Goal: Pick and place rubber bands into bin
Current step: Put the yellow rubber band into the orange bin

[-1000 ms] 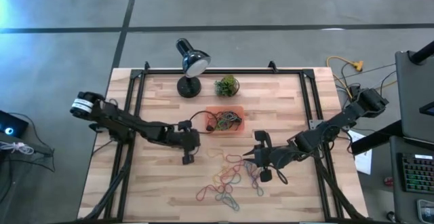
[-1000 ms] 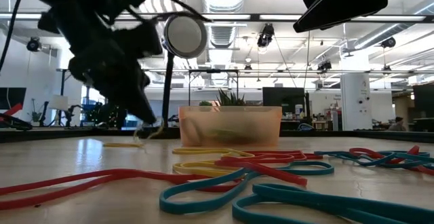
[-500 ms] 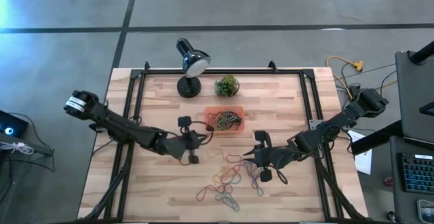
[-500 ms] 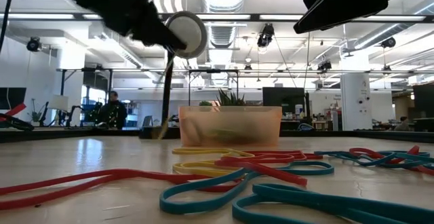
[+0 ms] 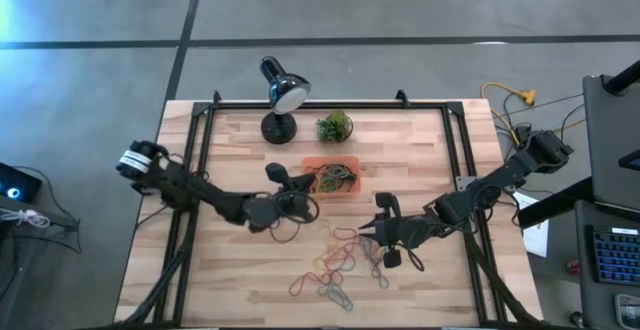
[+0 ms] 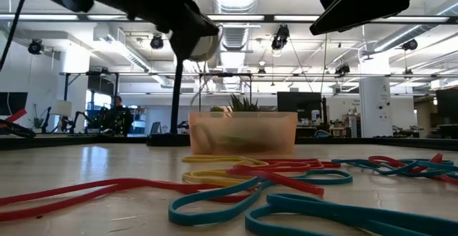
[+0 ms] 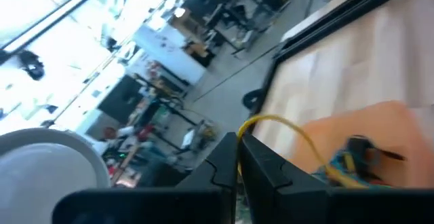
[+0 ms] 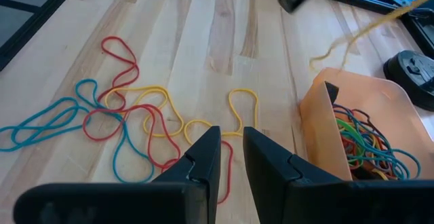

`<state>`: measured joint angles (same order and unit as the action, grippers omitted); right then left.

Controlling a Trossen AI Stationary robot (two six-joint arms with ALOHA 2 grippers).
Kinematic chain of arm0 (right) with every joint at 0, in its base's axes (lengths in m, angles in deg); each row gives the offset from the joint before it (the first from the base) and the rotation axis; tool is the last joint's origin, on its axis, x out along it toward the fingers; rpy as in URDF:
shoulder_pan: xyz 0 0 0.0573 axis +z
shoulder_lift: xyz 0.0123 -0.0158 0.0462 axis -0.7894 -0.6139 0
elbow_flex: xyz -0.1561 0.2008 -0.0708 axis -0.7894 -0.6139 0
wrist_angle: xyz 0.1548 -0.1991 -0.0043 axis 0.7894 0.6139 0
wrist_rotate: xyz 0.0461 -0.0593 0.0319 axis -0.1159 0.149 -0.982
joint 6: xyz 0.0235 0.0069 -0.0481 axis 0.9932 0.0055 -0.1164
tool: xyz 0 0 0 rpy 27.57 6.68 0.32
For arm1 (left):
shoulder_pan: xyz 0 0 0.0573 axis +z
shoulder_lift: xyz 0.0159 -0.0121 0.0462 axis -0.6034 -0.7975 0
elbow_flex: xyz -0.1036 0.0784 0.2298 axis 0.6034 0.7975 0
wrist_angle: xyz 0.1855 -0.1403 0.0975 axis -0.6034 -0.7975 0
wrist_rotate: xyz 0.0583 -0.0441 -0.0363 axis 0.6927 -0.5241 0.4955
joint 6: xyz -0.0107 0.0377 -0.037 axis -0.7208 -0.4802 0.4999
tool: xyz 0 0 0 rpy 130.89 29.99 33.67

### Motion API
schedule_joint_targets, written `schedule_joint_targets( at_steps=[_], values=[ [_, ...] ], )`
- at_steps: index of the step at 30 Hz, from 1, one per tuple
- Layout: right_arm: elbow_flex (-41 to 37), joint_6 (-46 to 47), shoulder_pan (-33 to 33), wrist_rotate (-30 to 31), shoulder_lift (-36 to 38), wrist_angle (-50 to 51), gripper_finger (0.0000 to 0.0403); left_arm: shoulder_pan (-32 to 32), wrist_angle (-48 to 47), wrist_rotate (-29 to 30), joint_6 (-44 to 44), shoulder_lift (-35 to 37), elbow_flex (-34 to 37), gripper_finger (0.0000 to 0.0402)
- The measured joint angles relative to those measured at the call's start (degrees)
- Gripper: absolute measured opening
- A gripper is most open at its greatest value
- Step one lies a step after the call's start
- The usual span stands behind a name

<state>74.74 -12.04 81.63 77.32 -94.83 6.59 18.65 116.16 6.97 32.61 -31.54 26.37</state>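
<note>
My left gripper [image 7: 239, 140] is raised beside the left end of the bin [image 5: 352, 192], an orange-red translucent tray with several rubber bands inside. It is shut on a yellow rubber band [image 7: 274, 119]. The right wrist view shows that band [image 8: 352, 35] dangling over the bin's corner [image 8: 319, 95]. More rubber bands [image 5: 335, 265] in red, yellow and blue lie loose on the wood nearer the front edge. My right gripper [image 8: 231, 149] hovers open above them, to the bin's near right, with nothing between its fingers. My left gripper pinches the yellow band between its two fingertips, at one end of the loop [image 7: 243, 130]. The fingers lie about level and point toward the bin. The band is lifted clear of the table and curves slack from the tips toward the bin.
A black desk lamp [image 5: 280, 95] and a small green plant ball [image 5: 334, 126] stand behind the bin. Black rails [image 5: 200, 140] run along the table's left, right and far sides. Bare wood lies at the front left.
My left gripper has risen from the table and gone toward the far edge and the bin. It has turned from pointing down to about level, rolling as it went. It has stayed shut, and the yellow band has come up off the wood with it.
</note>
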Motion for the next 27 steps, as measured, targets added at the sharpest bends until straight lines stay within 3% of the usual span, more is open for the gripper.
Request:
schedule_joint_targets(
  at_steps=[10, 21, 27],
  values=[
    [0.00, 0.00, 0.00, -0.01, -0.01, -0.03, 0.0059, 7.77, 2.44, -0.01, -0.69, -7.95, -3.52, 0.0000],
    [-0.13, -0.04, 0.00, 0.00, 0.00, 0.06, 0.0059, 10.53, 2.02, -0.72, -0.67, -15.39, -9.44, 0.0000],
    [-0.35, -0.04, 0.00, 0.01, 0.00, 0.06, 0.0059, 10.60, -5.34, -1.51, 2.75, -14.84, -11.21, 0.0000]
  ],
)
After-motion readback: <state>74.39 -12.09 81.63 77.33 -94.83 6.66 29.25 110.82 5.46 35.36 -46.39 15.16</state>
